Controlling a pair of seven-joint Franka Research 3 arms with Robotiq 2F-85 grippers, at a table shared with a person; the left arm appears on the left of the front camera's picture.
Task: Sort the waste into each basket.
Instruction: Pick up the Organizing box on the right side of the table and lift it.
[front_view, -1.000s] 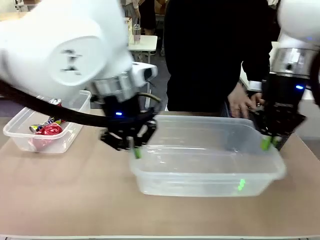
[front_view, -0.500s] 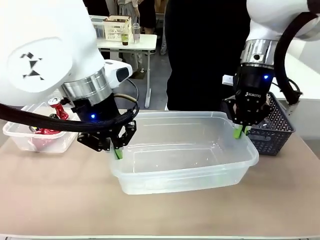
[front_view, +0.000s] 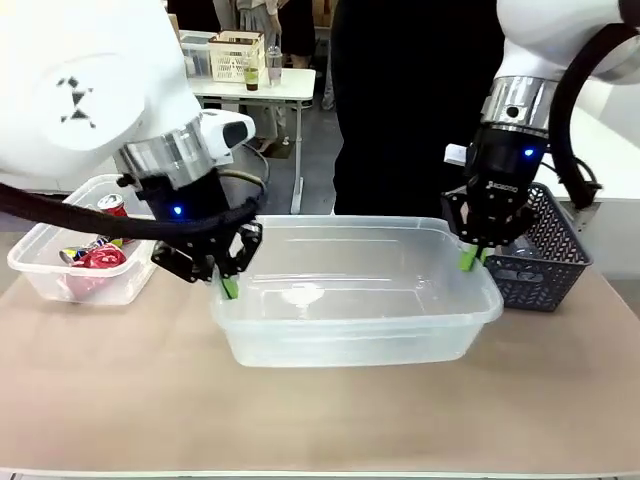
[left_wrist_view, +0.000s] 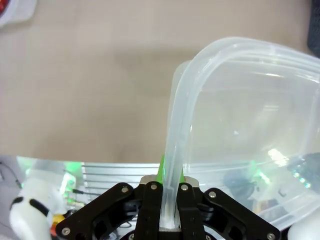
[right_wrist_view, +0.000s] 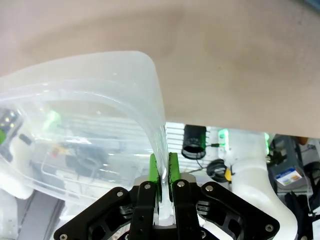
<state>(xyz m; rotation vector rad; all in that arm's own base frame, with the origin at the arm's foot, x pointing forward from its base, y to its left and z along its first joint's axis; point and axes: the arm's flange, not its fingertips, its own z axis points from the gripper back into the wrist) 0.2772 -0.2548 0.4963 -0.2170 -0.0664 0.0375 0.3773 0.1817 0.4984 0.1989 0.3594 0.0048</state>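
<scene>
Large basket (front_view: 350, 335), clear plastic, is being held by both short ends near the middle of the table (front_view: 300, 430), long side facing the camera.

Left end: the rolled rim is being pinched by the left end effector (front_view: 229, 286), which is clenched on it from above. In the left wrist view the rim is being seen running straight up out of the two closed fingers (left_wrist_view: 150, 200), with bare table surface lying to one side of it and the basket's inside to the other.

Right end: the rim is being grasped in the same manner by the right end effector (front_view: 468, 258), with the arm coming down from the upper right. In the right wrist view the thin wall is being squeezed between the green pads (right_wrist_view: 153, 167), close to a rounded corner.

Whether the large basket's bottom is being rested on the table or carried just clear of it cannot be told.

Small basket (front_view: 35, 275), also clear, is being kept at the table's left edge, apart from the large one and partly hidden behind the left arm. Red cans (front_view: 100, 260) are lying inside it.

Dark lattice basket (front_view: 550, 275) is being seen just beyond the large basket's right end, behind the right end effector.

A person in dark clothing (front_view: 420, 110) is standing at the far side of the table.
</scene>
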